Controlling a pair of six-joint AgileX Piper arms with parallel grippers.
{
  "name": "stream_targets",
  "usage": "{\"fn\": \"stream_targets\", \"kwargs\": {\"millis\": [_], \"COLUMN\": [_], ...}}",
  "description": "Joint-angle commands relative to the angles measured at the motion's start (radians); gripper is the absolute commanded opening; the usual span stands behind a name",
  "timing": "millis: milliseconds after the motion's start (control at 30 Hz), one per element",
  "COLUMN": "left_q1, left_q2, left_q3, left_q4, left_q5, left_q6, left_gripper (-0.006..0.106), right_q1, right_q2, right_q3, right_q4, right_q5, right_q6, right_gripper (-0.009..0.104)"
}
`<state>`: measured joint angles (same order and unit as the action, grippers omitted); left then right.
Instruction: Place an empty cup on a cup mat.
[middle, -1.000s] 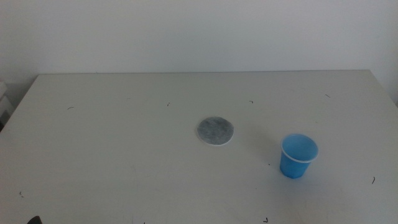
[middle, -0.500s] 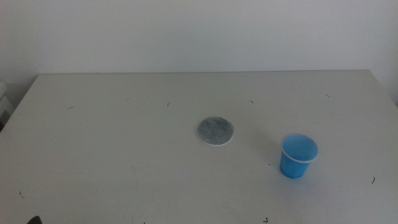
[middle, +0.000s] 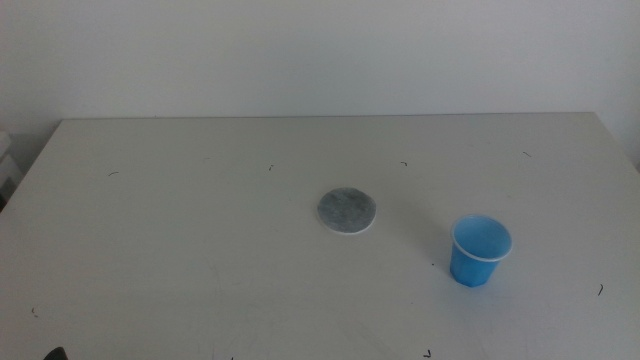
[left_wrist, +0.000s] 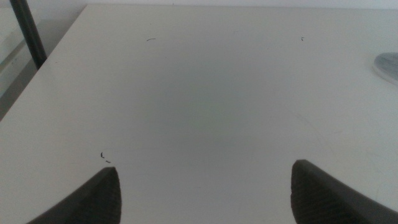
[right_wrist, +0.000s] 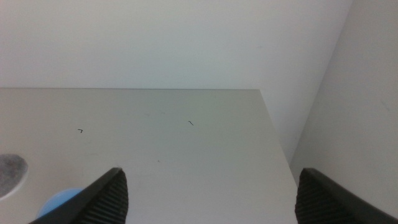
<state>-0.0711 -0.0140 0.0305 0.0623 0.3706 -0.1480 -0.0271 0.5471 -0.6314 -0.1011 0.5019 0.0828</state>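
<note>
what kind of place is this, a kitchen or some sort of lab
Probably a lab or test bench, not a kitchen: a bare white table against a plain white wall, holding only a blue cup and a grey cup mat, with the left gripper waiting and the right one moving.

Left gripper (left_wrist: 205, 190): we've got both dark jaws spread wide apart in our left wrist view, nothing between them.
Right gripper (right_wrist: 208, 193): our jaws here stand just as wide, nothing held.
Arms: only the tip of the left one reaches into our middle view.
Pose: the left gripper sits low over the table, the right one higher, apart from each other, angled forward along it.
</note>
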Motion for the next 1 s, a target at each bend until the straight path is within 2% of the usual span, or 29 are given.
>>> {"fn": "stream_targets", "kwargs": {"millis": [0,400,500,733,967], "left_q1": [0.001,0.001,0.001,0.001,0.001], "left_q2": [-0.013,-0.013,-0.013,-0.013,-0.013], "left_q3": [-0.006,-0.006,-0.006,-0.006,-0.006], "left_q4": [0.003,0.003,0.003,0.003,0.003], "left_q5": [-0.066,-0.066,-0.066,-0.066,-0.066], "left_q6": [-0.011,-0.011,-0.011,-0.011,-0.011], "left_gripper": [0.105,0.105,0.105,0.105,0.105], "right_q1": [0.002,0.002,0.011,0.108,0.210], "right_q2": [0.061,0.355,0.438,0.589,0.690], "right_q3": [-0.088,-0.385,-0.456,-0.580,-0.585], "right_q4": [-0.017,-0.016,0.002,0.018,0.021], "right_q5": [-0.030,0.217,0.276,0.345,0.354], "right_q6": [0.049,0.172,0.205,0.227,0.276], "right_gripper": [0.094,0.094,0.094,0.094,0.094]}}
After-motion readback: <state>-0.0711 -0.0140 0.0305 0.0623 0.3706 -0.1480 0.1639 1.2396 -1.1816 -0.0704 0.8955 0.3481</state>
